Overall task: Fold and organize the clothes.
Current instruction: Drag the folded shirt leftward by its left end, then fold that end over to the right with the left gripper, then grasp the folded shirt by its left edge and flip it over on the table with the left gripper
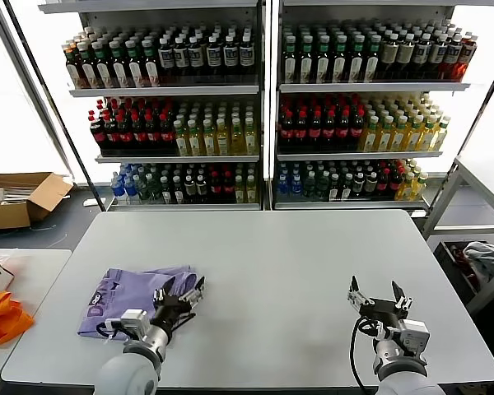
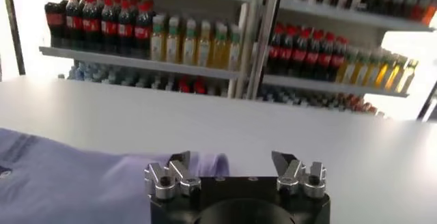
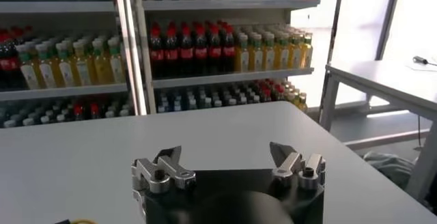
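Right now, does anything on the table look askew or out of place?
The lavender T-shirt lies in a rumpled, uneven bundle near the table's left front edge, its dark print partly showing, not squared off. The left gripper sits at its edge, jaws open. Nothing spilled or damaged.

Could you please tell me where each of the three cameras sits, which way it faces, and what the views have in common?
Head view: on the robot's head, looking forward and down over the grey table at both arms, the folded lavender T-shirt and the drink shelves.
Left wrist view: behind the open left hand, facing across the table toward the shelves; the T-shirt lies just beyond its fingers.
Right wrist view: behind the open right hand, facing the bare tabletop and shelves.
Shared: head and left wrist views both show the T-shirt; all show the shelves.
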